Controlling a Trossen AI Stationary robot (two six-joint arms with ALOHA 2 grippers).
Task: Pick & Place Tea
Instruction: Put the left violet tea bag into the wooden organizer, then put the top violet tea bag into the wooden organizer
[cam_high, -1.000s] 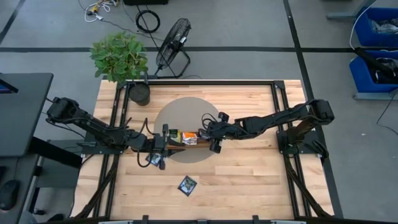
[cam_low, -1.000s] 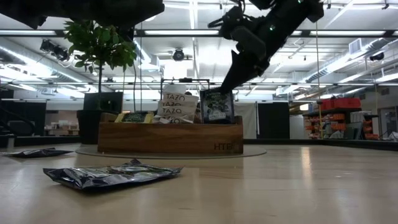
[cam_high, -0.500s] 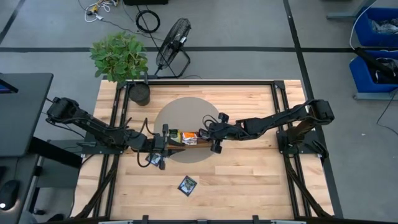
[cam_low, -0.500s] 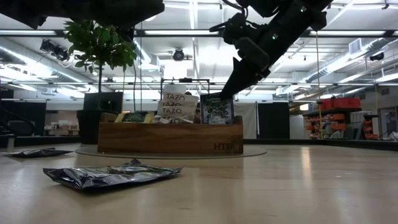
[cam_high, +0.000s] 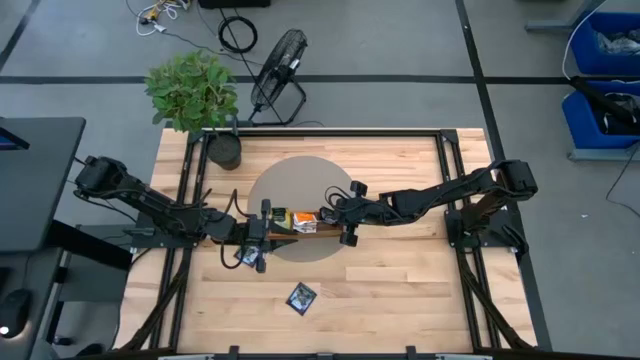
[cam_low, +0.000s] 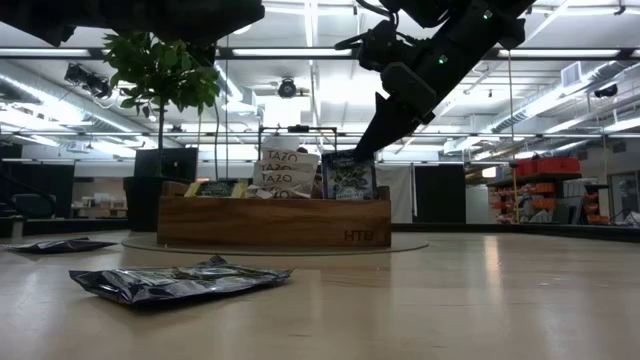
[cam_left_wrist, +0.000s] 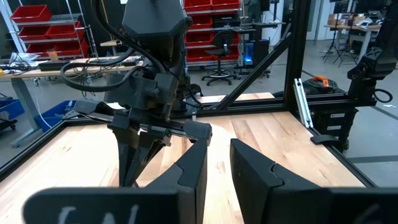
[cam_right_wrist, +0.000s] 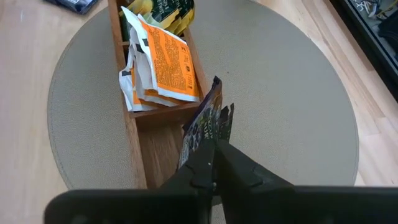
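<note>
A dark navy tea sachet (cam_right_wrist: 207, 127) is being pinched at its top edge by the right pincer (cam_right_wrist: 214, 155), standing upright in the wooden tray (cam_low: 272, 222) end compartment directly below, orange-and-white sachets (cam_right_wrist: 163, 65) lying just beyond; the left pincer (cam_left_wrist: 214, 168) is being kept narrowly parted, holding nothing.

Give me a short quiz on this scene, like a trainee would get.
1. True or false: the right gripper pinches a dark navy paper sachet standing in the long brown wooden tray.
2. How many crumpled dark sachets lie loose on the pale wooden table? A none, B two, C five.
3. Which gripper is empty?
Key: 1 true; 2 B; 3 the left gripper.
</note>
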